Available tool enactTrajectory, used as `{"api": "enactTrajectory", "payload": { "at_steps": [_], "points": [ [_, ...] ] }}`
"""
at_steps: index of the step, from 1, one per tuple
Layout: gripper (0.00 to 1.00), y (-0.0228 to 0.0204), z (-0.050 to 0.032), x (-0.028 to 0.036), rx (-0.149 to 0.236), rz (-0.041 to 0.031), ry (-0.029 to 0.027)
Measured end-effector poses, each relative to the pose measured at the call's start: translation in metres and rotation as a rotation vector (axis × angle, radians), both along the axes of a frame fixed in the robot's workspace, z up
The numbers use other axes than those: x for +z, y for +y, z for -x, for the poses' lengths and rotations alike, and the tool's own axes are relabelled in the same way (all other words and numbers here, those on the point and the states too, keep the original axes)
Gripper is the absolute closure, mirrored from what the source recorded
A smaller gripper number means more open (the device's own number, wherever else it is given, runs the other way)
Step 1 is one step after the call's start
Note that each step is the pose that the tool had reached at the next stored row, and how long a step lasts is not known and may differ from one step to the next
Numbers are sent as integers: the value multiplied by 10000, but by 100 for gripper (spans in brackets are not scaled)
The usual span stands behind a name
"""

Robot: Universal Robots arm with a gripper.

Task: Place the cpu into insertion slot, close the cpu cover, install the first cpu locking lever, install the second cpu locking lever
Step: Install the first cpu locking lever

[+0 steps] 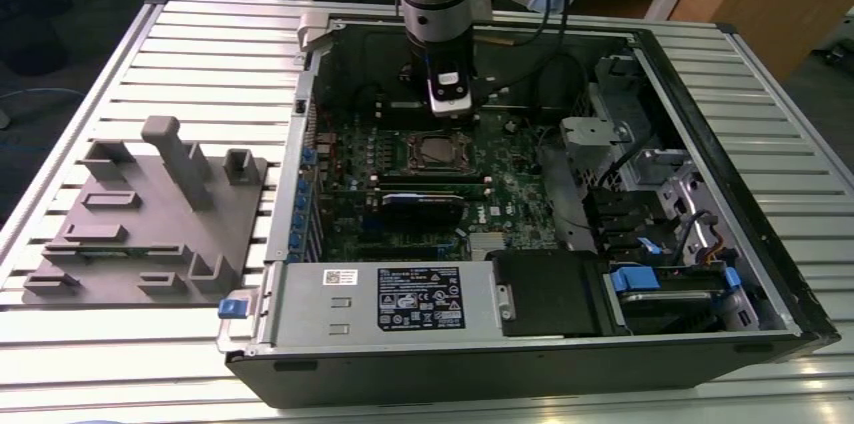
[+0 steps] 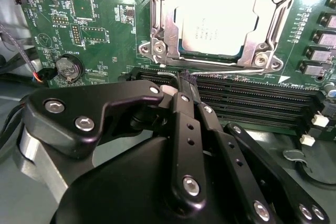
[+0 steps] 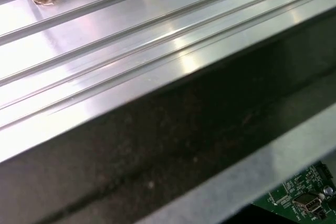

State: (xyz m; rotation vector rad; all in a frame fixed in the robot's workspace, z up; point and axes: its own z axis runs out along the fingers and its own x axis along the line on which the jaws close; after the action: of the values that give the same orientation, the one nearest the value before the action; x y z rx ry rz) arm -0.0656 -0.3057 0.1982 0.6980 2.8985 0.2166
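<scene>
We're over the open computer case [image 1: 747, 274], centre of the exterior view, and the gripper [image 1: 450, 112] is low inside it, right beside the insertion slot [image 1: 437, 151] on the green motherboard [image 1: 400, 159]. In the second wrist view the cpu [image 2: 218, 19] lies flat in that slot, and the cpu cover [image 2: 160, 24] is down around it, a silvery frame bordering the chip. The jaws are drawn together, tips right at the thin wire locking lever [image 2: 226, 68] that runs along the socket's edge; whether they pinch it we cannot tell. At the exterior view's left, a grey fixture block [image 1: 147, 224] sits on the slatted table [image 1: 200, 44].
</scene>
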Motion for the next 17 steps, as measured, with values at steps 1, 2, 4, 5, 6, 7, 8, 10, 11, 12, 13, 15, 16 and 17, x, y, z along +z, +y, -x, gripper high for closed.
{"api": "enactTrajectory", "payload": {
  "at_steps": [1,2,4,5,6,7,8,10,11,12,13,15,16,17],
  "points": [
    [89,0,0,0,1,0,-1],
    [89,0,0,0,1,-1,-1],
    [89,-1,0,-1,0,1,-2],
    [89,-2,1,-3,0,3,-3],
    [89,-3,1,-4,-1,7,-2],
    [89,-4,0,-6,-1,13,-1],
    [89,-4,0,-8,-1,18,-2],
    [89,-5,-1,-13,2,48,-1],
    [89,-5,0,-16,1,75,-1],
    [89,-5,0,-19,0,108,0],
    [89,-6,1,-22,0,143,1],
    [89,-6,0,-28,0,201,1],
    [89,-6,-1,-34,-1,225,-6],
    [89,-6,-1,-37,0,260,-4]
  ]
}}
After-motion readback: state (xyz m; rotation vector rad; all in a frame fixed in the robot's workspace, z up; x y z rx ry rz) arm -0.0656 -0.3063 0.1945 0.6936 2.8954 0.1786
